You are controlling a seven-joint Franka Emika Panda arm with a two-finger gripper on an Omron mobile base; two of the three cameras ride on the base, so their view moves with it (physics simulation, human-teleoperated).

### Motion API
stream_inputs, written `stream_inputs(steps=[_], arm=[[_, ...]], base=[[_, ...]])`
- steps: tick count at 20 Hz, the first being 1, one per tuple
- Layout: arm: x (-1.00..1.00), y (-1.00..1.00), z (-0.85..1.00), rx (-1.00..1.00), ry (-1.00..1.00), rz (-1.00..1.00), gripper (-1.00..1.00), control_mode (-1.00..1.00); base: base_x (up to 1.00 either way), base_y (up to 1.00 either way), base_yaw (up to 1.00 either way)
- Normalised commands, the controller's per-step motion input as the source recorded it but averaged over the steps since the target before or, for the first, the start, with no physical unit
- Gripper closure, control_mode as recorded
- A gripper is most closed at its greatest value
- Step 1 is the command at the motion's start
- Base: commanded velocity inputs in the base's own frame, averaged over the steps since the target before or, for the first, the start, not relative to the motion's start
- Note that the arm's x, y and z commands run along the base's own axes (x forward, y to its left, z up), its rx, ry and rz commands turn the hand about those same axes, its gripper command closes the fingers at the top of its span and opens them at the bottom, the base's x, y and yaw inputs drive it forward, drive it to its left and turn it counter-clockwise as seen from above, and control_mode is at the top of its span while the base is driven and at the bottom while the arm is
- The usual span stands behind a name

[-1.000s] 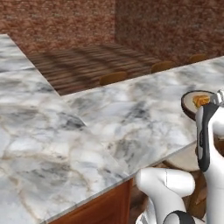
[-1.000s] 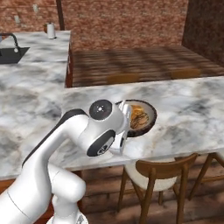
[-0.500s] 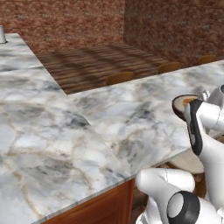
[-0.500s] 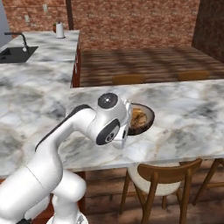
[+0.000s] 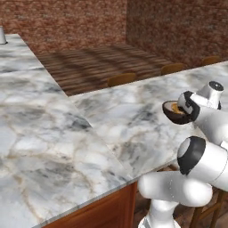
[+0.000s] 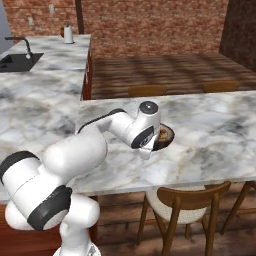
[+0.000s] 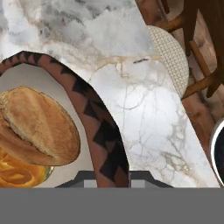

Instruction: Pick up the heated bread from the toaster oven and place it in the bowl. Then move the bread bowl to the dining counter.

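Now, starting at your left in the hand view, the heated bread point(image 7: 37, 127) lies inside the bowl point(image 7: 98, 131), its long axis slanting across the beige floor. The patterned rim arcs right of it and runs down between the gripper's point(image 7: 114, 180) tips — jaws clenched on that rim. Further right lie the dining counter point(image 7: 144, 109) and a stool point(image 7: 170, 52) at its edge. From the base views you see the bowl point(image 5: 174, 112) held just above the marble — whether it touches, you cannot tell. Setting down means lowering straight onto the top beneath.
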Motion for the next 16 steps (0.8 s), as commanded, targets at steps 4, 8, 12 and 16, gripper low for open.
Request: stream_inputs(steps=[4, 8, 12, 16], arm=[[1.0, 0.0, -0.56, -0.05, 0.0, 0.01, 1.0, -1.0], [0.85, 0.15, -0.56, -0.14, 0.0, 0.0, 1.0, -1.0], [0.82, 0.39, -0.57, -0.14, 0.0, -0.07, 1.0, -1.0], [0.16, 0.12, -0.5, 0.0, 0.0, -0.07, 1.0, -1.0]], base=[[0.0, 0.0, 0.0], [0.0, 0.0, 0.0], [0.0, 0.0, 0.0], [0.0, 0.0, 0.0]])
